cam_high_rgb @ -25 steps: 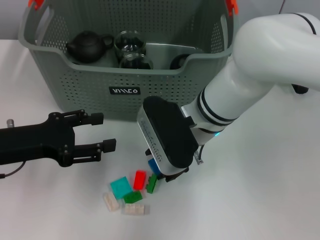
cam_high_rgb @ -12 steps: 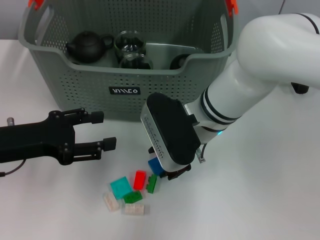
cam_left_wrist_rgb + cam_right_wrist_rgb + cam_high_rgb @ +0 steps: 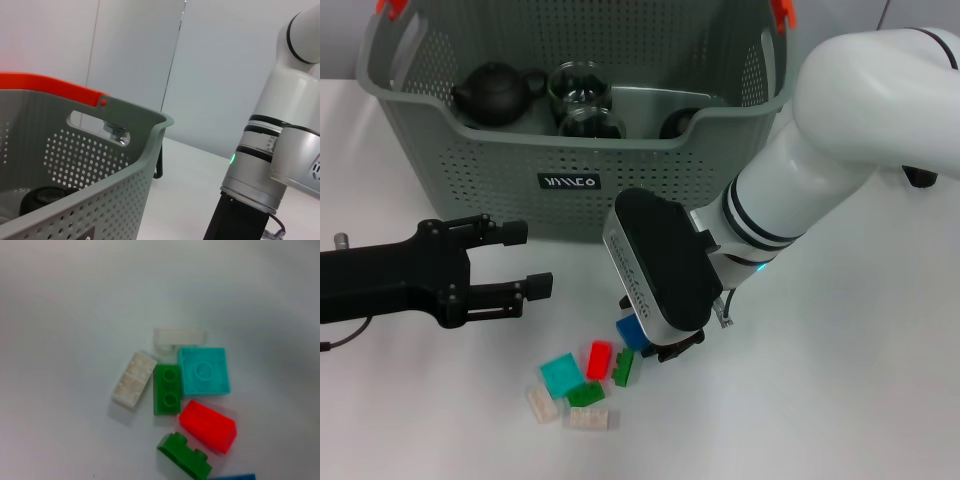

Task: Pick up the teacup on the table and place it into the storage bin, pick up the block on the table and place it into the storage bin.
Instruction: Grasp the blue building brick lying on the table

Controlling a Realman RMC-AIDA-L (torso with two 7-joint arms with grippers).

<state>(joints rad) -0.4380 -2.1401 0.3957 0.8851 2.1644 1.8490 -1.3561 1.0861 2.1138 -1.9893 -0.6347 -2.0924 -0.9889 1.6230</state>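
Observation:
The grey-green storage bin (image 3: 570,150) stands at the back, its rim (image 3: 131,111) also in the left wrist view. Several blocks lie in front of it: teal (image 3: 560,373), red (image 3: 599,358), green (image 3: 624,368), green (image 3: 586,394) and two whitish ones (image 3: 542,403). A blue block (image 3: 632,330) sits right under my right gripper (image 3: 665,345), whose fingers are partly hidden by the wrist. The right wrist view shows the teal (image 3: 204,370), red (image 3: 207,426) and green (image 3: 167,389) blocks, with the blue one (image 3: 240,476) at the edge. My left gripper (image 3: 525,262) hovers open left of the blocks. No teacup shows on the table.
Inside the bin are a black teapot (image 3: 495,92), two glass cups (image 3: 578,85) and a dark round vessel (image 3: 678,122). Orange handle clips (image 3: 782,12) sit on the bin's rim. My right arm (image 3: 265,165) stands between the bin and the blocks.
My right wrist has shifted slightly to the right, and the blue block under it has shifted a little the same way. The left arm has stayed put.

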